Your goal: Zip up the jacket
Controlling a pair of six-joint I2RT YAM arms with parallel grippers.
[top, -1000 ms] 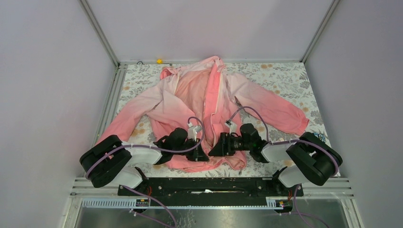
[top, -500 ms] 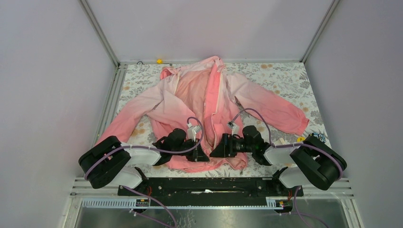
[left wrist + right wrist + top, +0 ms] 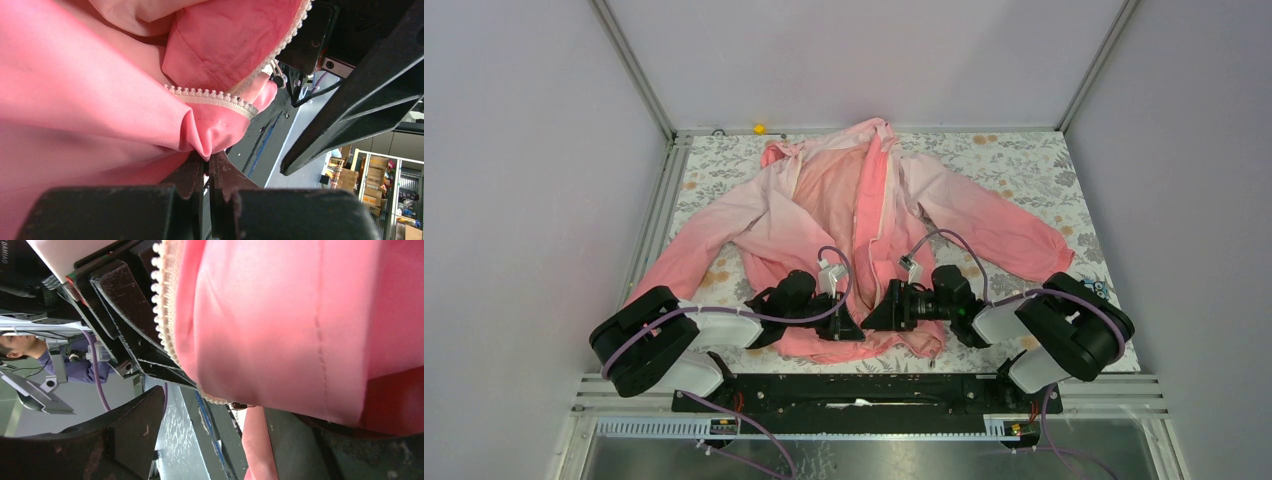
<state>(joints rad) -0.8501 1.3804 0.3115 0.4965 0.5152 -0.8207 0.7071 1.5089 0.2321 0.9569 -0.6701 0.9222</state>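
Your left fingers [image 3: 199, 172] are pressed fully together on a small fold of the jacket [image 3: 824, 205], a pinch of coral fabric just below the white zipper teeth [image 3: 210, 96] at the hem. In the left wrist view the cloth bunches up out of that pinch and the toothed edge runs across just above it.

Your right fingers [image 3: 879, 315] stand wide apart. In the right wrist view the other front edge of the jacket, with its own row of teeth [image 3: 161, 315], hangs in the gap between them. The one finger you can see clearly [image 3: 130, 435] is apart from the cloth, and the fabric covers the other, so nothing is clamped there.

From above, the two sets of fingers face each other near the middle of the hem, close to the arm bases, left against right with little space between.

The jacket lies spread on the floral worktop [image 3: 1024, 160], front open, with the pale collar at the far edge. The sleeves reach out to either side, and the coral hem lies at the near edge under your arms.
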